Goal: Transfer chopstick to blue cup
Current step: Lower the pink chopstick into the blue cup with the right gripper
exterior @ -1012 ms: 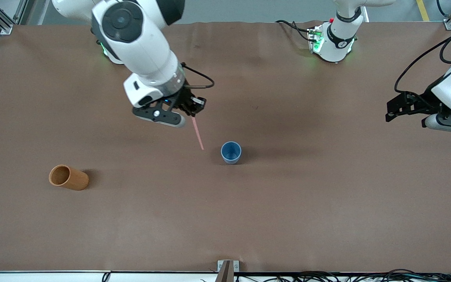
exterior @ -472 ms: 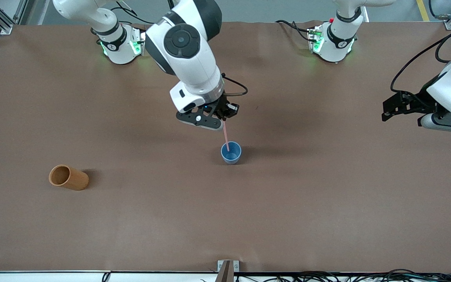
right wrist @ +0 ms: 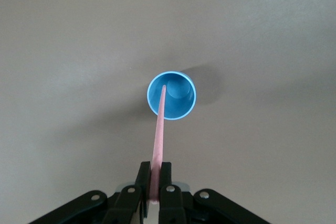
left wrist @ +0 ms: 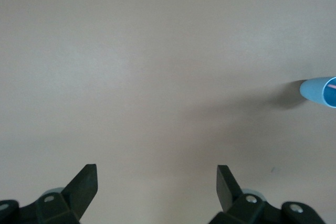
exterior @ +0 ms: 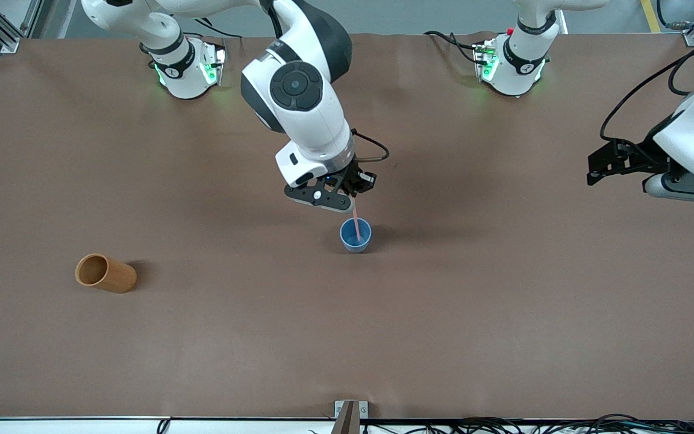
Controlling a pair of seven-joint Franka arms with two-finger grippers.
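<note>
The blue cup [exterior: 356,235] stands upright mid-table; it also shows in the right wrist view [right wrist: 171,95] and at the edge of the left wrist view [left wrist: 320,92]. My right gripper [exterior: 352,199] hangs just above the cup and is shut on the pink chopstick [exterior: 356,226]. The stick [right wrist: 158,142] hangs down from the gripper [right wrist: 155,181] with its lower end inside the cup's mouth. My left gripper [exterior: 593,173] waits open and empty in the air at the left arm's end of the table, and shows in its wrist view [left wrist: 156,182].
An orange-brown cylindrical cup [exterior: 106,273] stands upright toward the right arm's end, nearer the front camera than the blue cup. The brown table cover [exterior: 473,313] spreads all round.
My right gripper has carried the chopstick from beside the cup to over it and lowered it, so the tip now sits inside the cup. The left arm has barely shifted.
</note>
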